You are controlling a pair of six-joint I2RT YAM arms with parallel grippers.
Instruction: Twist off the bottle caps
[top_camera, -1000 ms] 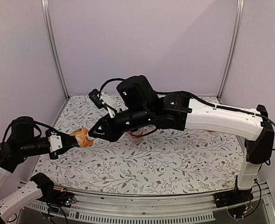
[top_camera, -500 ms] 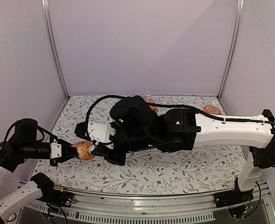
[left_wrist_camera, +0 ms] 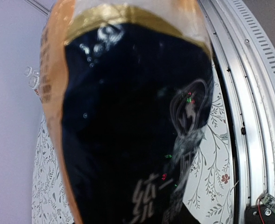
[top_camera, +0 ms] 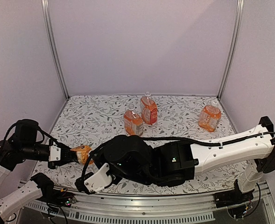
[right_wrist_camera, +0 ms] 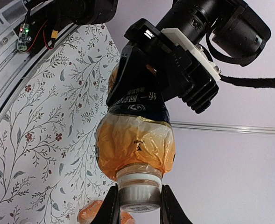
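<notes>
At the near-left corner of the table (top_camera: 184,116), the left gripper (top_camera: 68,154) clamps the orange-and-black bottle (right_wrist_camera: 136,135) roughly level; the right gripper (right_wrist_camera: 138,207) pinches its white cap (right_wrist_camera: 138,189). Risk: a weak body grip lets the bottle rotate with the cap.

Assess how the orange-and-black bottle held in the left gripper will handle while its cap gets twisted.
The wrinkled, glossy wrap on the bottle suggests it may spin or slip inside the left gripper. Held sideways by its body, it could sag if full; the wrap hides the level. The small cap, pinched by the right gripper, offers little surface, so may slip.
</notes>
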